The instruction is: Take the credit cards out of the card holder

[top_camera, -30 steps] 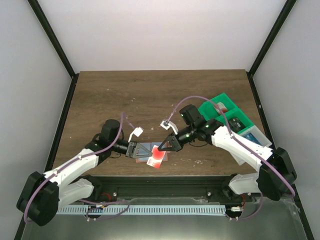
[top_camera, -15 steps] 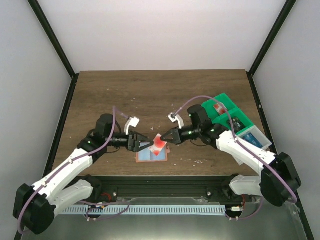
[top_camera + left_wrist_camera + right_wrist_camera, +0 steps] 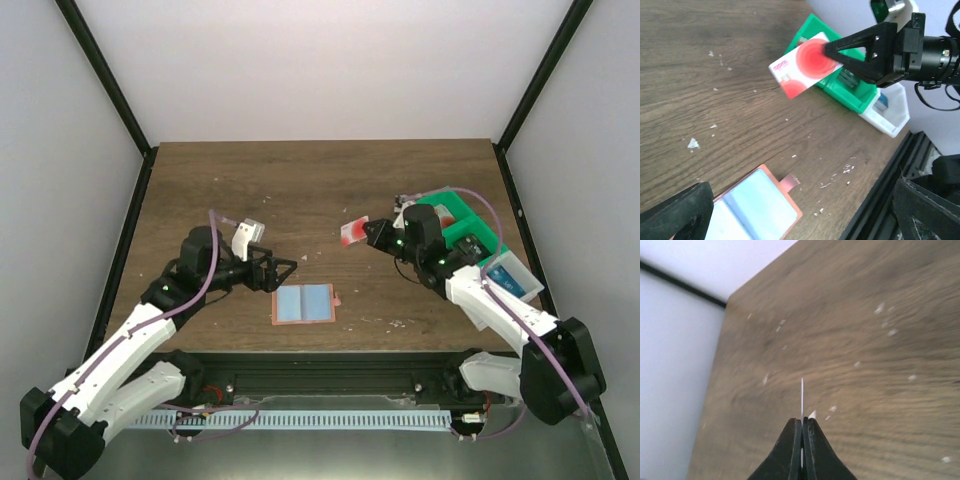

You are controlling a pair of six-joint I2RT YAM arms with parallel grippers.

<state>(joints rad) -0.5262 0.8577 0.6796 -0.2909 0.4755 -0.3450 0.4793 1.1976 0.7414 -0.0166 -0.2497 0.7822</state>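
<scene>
Both arms have pulled back from the card holder (image 3: 303, 303) since a second ago. Before that the two hands met over it. Now the right hand (image 3: 366, 234) has swung up and away toward 2 o'clock of the holder, taking the red and white card (image 3: 351, 232) with it. The left hand (image 3: 288, 268) has let go and backed off to about 10 o'clock of the holder, its jaws spread wide.

The holder lies by itself on the counter (image 3: 300, 190), at 6 o'clock near the front edge. It is opened flat with its light blue lining up, and a small tan tab sticks out at its 3 o'clock side. No hand touches it.

The right hand is clenched on the card, which is clear of the holder and raised off the wood. From the left wrist camera the card (image 3: 805, 65) shows its red circle on white, pinched at one end and jutting out toward 8 o'clock. The green tray (image 3: 850, 95) is behind it, and a white bin (image 3: 890, 117) sits against the tray. From the right wrist camera the card (image 3: 802, 395) appears edge-on as a thin pale line between the closed fingers (image 3: 789, 445). In the top view the green tray sits at 3 o'clock on the counter, just behind the right hand.
</scene>
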